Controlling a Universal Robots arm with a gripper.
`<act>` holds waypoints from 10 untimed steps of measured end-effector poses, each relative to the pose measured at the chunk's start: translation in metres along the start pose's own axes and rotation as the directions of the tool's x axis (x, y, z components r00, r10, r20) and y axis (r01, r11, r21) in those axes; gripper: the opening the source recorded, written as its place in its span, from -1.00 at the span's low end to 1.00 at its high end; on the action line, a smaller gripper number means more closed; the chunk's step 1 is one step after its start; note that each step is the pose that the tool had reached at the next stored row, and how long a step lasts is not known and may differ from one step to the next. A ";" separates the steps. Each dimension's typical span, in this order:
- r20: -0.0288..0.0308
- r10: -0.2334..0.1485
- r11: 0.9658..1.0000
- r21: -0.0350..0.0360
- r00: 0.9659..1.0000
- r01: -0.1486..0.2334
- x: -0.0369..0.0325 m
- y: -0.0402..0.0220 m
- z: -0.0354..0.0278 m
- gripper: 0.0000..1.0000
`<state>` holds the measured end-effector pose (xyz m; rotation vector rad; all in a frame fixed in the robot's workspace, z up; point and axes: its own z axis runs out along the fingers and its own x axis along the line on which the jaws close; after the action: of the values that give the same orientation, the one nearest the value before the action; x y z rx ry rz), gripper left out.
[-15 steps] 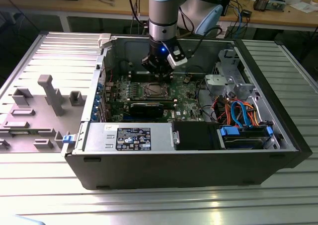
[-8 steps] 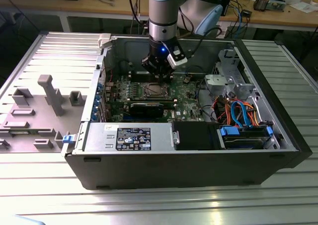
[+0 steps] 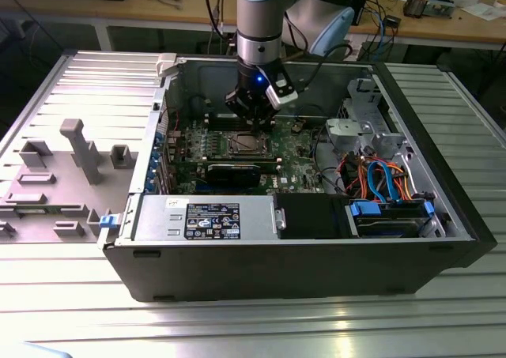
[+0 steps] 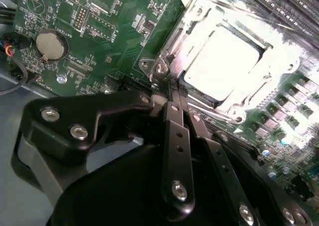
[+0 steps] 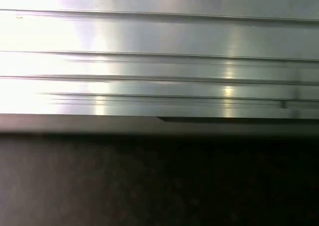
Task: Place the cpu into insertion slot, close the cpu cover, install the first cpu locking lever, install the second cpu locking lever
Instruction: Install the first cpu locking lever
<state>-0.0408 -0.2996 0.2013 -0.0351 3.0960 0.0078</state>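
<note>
Here the socket on the board is the landmark, taken from the exterior view's left to its right: the grey fixture [image 3: 71,172] lies well outside the case [image 3: 316,271], the gripper [image 3: 251,114] hangs just above the socket, and the drive cage [image 3: 368,129] stands well apart beyond it. In the second wrist view the gripper [image 4: 174,89] has its fingers [image 4: 175,136] pressed together, holding nothing I can make out, their tips at the socket's corner. The cpu [image 4: 224,61] sits flat in the socket and the cover [image 4: 189,26] appears to lie down around it, its window framing the chip. The step in hand looks like a locking lever: I judge that the closed tips should bear squarely on the thin bar beside the socket, push steadily, and keep off the chip; the lever itself is hard to pick out in the glare.
</note>
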 end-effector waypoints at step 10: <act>-0.001 0.000 1.000 0.002 1.000 0.000 -0.0002 -0.0001 -0.0083 -0.79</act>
<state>-0.0410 -0.2998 0.2096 -0.0351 3.0967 0.0040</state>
